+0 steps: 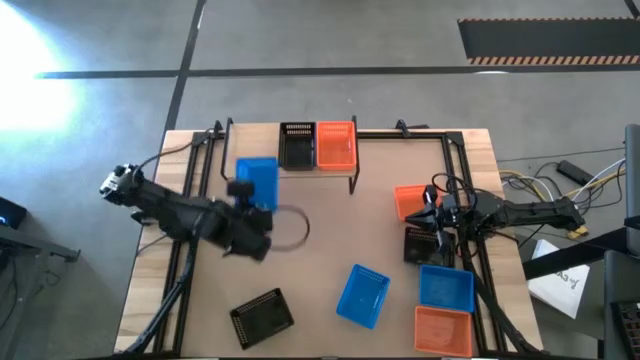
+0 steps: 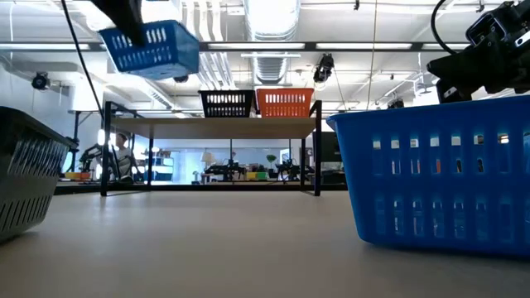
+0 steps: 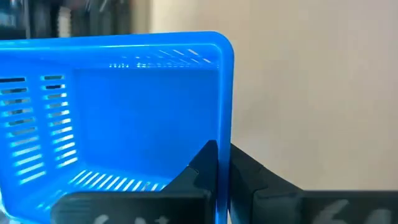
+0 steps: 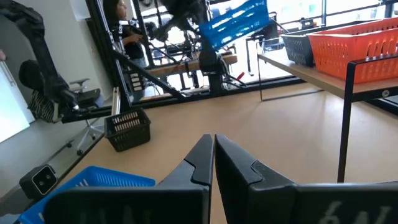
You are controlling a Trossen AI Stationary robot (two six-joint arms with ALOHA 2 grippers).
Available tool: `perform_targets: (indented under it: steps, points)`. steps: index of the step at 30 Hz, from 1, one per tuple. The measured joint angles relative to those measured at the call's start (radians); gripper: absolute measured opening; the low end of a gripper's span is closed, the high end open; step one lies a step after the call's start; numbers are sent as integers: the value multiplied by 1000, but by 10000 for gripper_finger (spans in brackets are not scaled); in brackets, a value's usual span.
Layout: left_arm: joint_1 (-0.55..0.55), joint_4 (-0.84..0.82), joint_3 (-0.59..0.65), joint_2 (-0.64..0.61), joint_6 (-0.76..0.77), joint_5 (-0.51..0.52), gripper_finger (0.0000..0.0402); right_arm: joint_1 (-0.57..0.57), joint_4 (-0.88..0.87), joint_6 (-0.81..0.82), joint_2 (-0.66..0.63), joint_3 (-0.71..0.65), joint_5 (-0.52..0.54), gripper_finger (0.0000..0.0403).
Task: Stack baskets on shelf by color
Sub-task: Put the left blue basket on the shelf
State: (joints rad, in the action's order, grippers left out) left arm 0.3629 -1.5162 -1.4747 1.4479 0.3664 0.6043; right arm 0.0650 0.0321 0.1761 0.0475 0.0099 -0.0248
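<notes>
Behind the light wooden tabletop (image 1: 320, 240) I see an open hall with ceiling lights and a person seated far off, and at the table's far edge the low light-wood shelf on black legs (image 2: 211, 127) already holds a black perforated plastic basket (image 1: 296, 146) and an orange one (image 1: 336, 145) side by side. My left gripper (image 3: 219, 163) is clamped on a wall of a blue perforated plastic basket (image 1: 257, 182) held in the air, just to the near side of the shelf's free left place, its long axis running near to far like the two shelved baskets, so I judge the coming move goes far. My right gripper (image 4: 213, 152), fingers together and holding nothing, waits over the right side near the other baskets.
</notes>
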Motion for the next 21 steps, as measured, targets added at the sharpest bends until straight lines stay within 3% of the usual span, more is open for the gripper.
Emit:
perform_targets:
  steps: [3, 8, 11, 14, 17, 21]
  points:
    - [-127, -31, 17, -41, -75, -5, 0, 0, 0, 0, 0, 0, 0, 9]
    - [-360, 2, 24, -100, -357, -30, 0, 0, 0, 0, 0, 0, 0, 9]
    - [-507, 55, 25, -109, -534, -112, 0, 0, 0, 0, 0, 0, 0, 9]
    - [-629, 98, 25, -102, -618, -197, 0, 0, 0, 0, 0, 0, 0, 9]
    - [-705, 122, 25, -76, -678, -246, 0, 0, 0, 0, 0, 0, 0, 9]
    - [-729, 128, 25, -36, -745, -264, 0, 0, 0, 0, 0, 0, 0, 9]
